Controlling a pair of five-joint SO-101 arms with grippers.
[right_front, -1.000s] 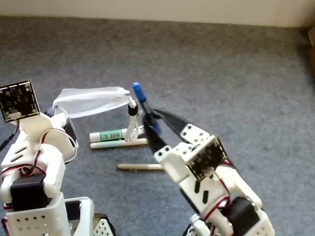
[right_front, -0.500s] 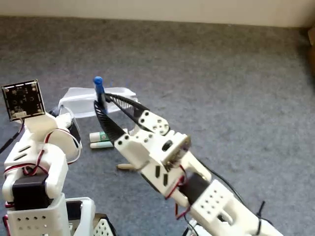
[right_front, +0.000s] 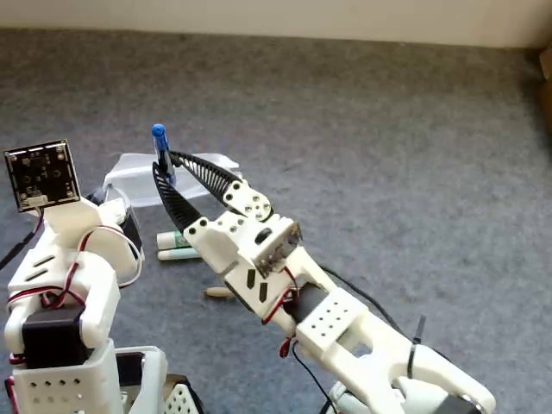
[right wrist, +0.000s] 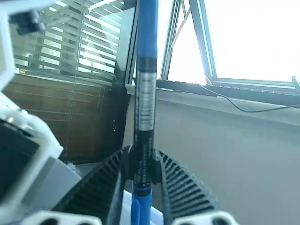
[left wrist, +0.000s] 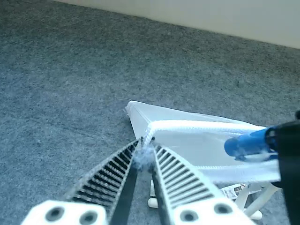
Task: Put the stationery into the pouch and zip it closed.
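Note:
A clear pouch [right_front: 147, 177] [left wrist: 197, 140] hangs over the grey carpet at the left. My left gripper [left wrist: 144, 157] is shut on the pouch's edge beside its open mouth. My right gripper [right_front: 164, 177] [right wrist: 143, 176] is shut on a blue pen [right_front: 160, 151] [right wrist: 145, 93], held upright right over the pouch. The pen's blue end [left wrist: 246, 143] hangs at the pouch's open mouth in the left wrist view. On the carpet in front of the pouch lie a green-labelled tube [right_front: 172, 239], a pale stick [right_front: 177, 254] next to it, and a wooden stick [right_front: 217, 292] nearer the arms.
Grey carpet [right_front: 388, 155] stretches free to the right and towards the pale wall at the back. The left arm's body [right_front: 60, 285] stands at the near left with its camera board [right_front: 36, 174] raised.
The right arm has swung left with the blue pen, from beside the pouch's right end to above the pouch. The left gripper keeps hold of the pouch, which has stayed at the same height.

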